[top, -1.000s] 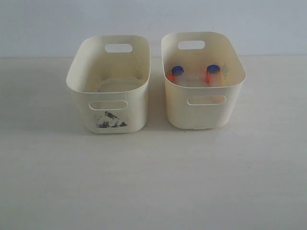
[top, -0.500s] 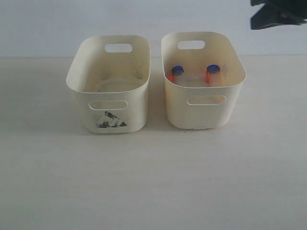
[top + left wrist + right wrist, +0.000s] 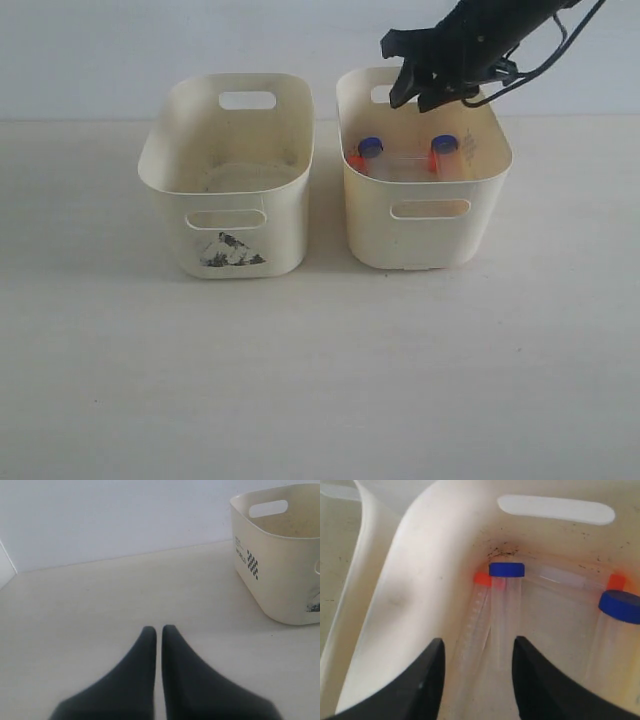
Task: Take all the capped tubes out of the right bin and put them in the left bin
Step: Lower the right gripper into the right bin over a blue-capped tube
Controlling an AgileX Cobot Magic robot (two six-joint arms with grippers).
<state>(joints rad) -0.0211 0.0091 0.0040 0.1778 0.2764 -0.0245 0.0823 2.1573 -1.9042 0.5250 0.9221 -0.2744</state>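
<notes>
The right bin [image 3: 430, 235], plain-fronted, holds several capped tubes lying on its floor. Blue caps [image 3: 371, 146] and orange caps [image 3: 434, 162] show over its rim. My right gripper [image 3: 412, 100] hangs open over the bin's back half with nothing held. In the right wrist view its open fingers [image 3: 478, 641] frame a blue-capped tube [image 3: 505, 605] and an orange-capped tube [image 3: 479, 600] beside the bin wall. Another blue cap [image 3: 620, 606] lies further off. The left bin [image 3: 230, 215] with the dark triangular mark holds no tubes. My left gripper [image 3: 159, 630] is shut and empty, well above the table, in front and to the left of the left bin [image 3: 280, 565].
The two bins stand side by side with a narrow gap between them. A pale wall [image 3: 100, 50] rises behind the pale table [image 3: 320, 380]. The right arm's cable [image 3: 530, 75] loops above the right bin's back rim.
The right arm came in from the upper right and dropped leftward over the right bin. The bins and tubes have not moved.
</notes>
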